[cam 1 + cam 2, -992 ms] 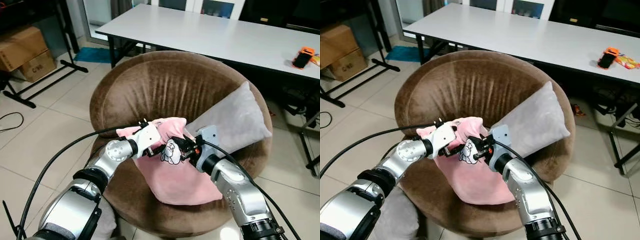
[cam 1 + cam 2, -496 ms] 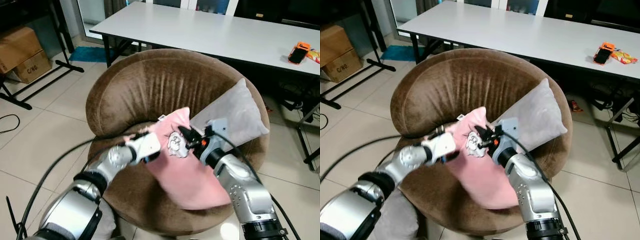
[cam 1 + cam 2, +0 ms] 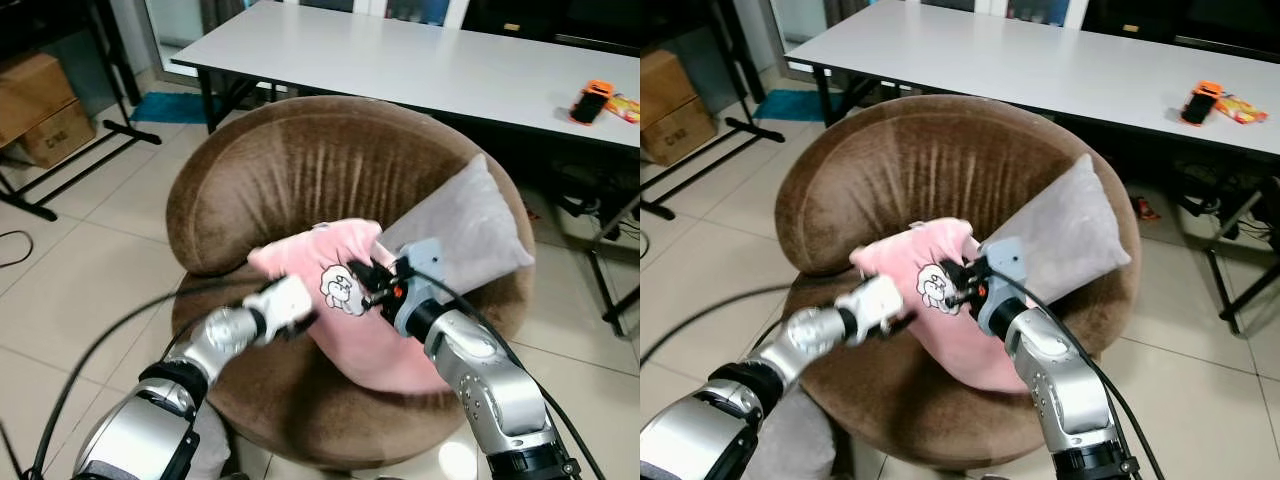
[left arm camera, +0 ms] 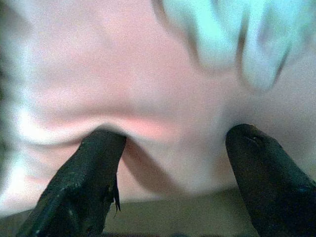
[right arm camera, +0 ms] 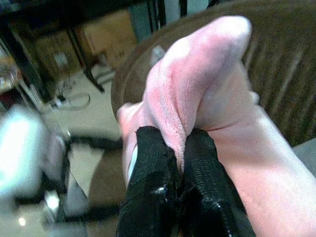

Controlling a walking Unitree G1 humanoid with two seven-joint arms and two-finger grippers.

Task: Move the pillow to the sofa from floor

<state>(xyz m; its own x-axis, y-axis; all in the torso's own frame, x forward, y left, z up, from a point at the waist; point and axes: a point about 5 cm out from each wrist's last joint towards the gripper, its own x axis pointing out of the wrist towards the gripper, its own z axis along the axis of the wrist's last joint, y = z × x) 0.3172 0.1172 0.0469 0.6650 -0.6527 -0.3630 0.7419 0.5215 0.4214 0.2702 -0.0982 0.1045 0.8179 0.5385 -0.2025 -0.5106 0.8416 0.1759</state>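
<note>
The table [image 3: 420, 60] is long, flat and pale grey on dark legs, standing behind the sofa [image 3: 300, 170]; the sofa is a round tub shape in brown velvet with soft vertical creases up its curved back; the floor [image 3: 70, 290] is glossy beige tile with thin grout lines. A grey pillow [image 3: 465, 225] of matte woven cloth leans on the sofa's right arm, one corner pointing up. The pink pillow [image 3: 345, 300] is plush and fleecy, printed with a white cartoon sheep; it lies over the middle of the seat, its upper edge bunched and lifted, touching the grey pillow. A cardboard box [image 3: 40, 110] sits at the floor's left edge, its printing too small to read; an orange phone-like thing [image 3: 588, 101] lies near the table's right end.

The right gripper [image 5: 173, 163] has its ribbed black fingers pressed together, pinching a fold of the pink pillow's upper edge; the left gripper [image 4: 173, 148] has its fingers [image 4: 84, 173] spread, tips just off the pillow's lower left side.
</note>
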